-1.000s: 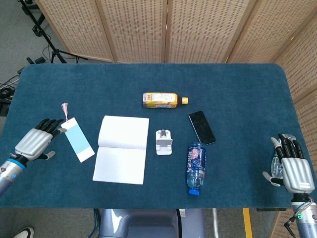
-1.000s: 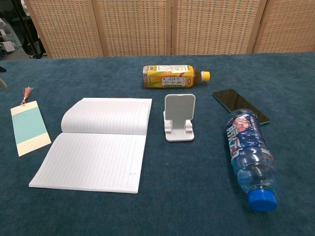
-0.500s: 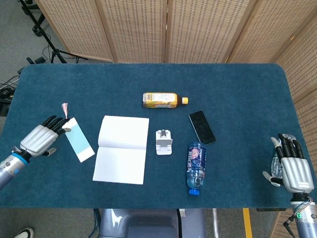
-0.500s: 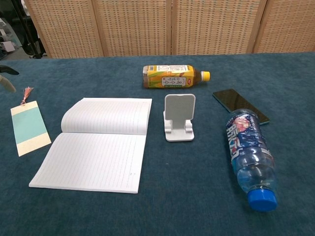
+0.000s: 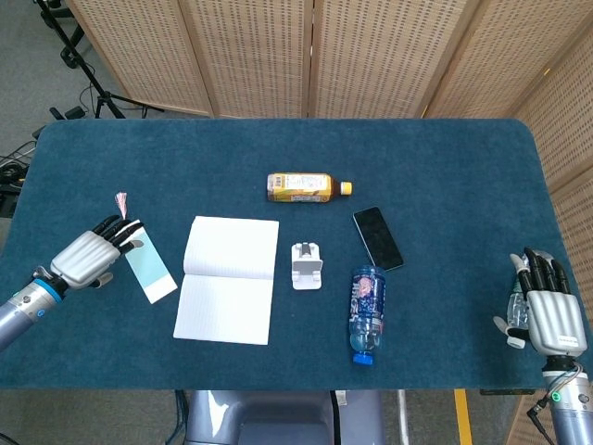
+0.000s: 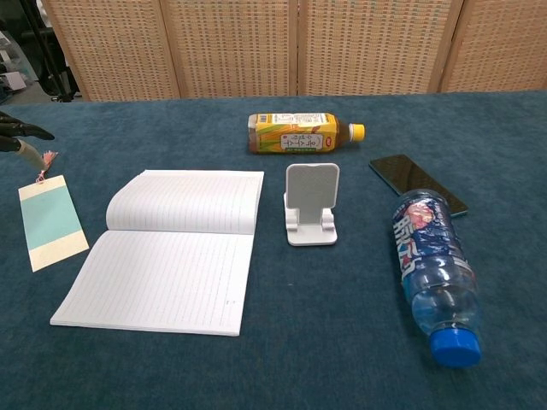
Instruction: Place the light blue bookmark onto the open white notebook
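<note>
At table's left, left robot hand [image 5: 88,259] fingers spread, overlapping bookmark [image 5: 148,264] top, contact unclear.

Bare cloth [image 5: 182,255] between bookmark [image 5: 148,264] — notebook [image 5: 229,278]

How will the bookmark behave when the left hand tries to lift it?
The bookmark lies flat on the cloth, so it is probably thin, light and hard to pinch. Its tassel likely dangles. The left hand may slide it first.

You have a phone stand [image 6: 311,206] centre, tea bottle [image 6: 303,133] at twelve o'clock, phone [image 6: 418,184] and water bottle [image 6: 434,272] at three o'clock
</note>
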Robot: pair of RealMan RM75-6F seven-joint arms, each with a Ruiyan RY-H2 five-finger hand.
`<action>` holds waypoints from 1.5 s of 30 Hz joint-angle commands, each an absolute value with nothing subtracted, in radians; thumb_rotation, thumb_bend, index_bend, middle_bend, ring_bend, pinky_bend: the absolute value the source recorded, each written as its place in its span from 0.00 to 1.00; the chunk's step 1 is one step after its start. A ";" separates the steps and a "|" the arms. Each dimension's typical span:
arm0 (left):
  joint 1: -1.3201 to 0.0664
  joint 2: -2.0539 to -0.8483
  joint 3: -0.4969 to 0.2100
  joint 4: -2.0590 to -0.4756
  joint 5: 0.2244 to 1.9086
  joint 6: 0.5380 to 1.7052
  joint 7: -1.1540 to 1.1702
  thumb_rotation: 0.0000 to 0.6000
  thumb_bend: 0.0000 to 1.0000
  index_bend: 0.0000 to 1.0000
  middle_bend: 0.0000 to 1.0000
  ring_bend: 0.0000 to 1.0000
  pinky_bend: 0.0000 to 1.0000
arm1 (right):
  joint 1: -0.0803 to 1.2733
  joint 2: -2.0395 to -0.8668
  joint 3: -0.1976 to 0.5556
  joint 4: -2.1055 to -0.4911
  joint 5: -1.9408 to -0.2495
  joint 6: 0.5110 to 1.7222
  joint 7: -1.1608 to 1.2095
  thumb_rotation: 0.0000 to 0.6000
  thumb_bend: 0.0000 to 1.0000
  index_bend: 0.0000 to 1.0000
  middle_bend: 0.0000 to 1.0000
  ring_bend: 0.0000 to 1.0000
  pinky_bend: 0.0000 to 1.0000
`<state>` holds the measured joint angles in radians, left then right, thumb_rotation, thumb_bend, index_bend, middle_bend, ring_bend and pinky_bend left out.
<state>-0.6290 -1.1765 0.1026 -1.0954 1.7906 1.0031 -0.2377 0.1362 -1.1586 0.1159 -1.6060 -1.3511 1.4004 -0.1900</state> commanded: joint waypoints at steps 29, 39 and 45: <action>-0.708 -1.317 0.207 -0.878 1.866 1.051 -0.393 1.00 0.27 0.24 0.00 0.00 0.00 | 0.160 -1.192 0.131 -1.578 -1.282 1.361 -0.248 1.00 0.00 0.00 0.00 0.00 0.00; -0.709 -1.346 0.234 -0.836 1.877 1.083 -0.409 1.00 0.27 0.24 0.00 0.00 0.00 | 0.161 -1.195 0.130 -1.576 -1.282 1.363 -0.250 1.00 0.00 0.00 0.00 0.00 0.00; -0.711 -1.355 0.251 -0.815 1.881 1.083 -0.415 1.00 0.27 0.24 0.00 0.00 0.00 | 0.161 -1.196 0.130 -1.574 -1.281 1.364 -0.250 1.00 0.00 0.00 0.00 0.00 0.00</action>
<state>-0.7112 -1.3532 0.2492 -0.8173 1.8806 1.0825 -0.4139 0.1614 -1.1956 0.1299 -1.5740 -1.2809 1.3638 -0.2496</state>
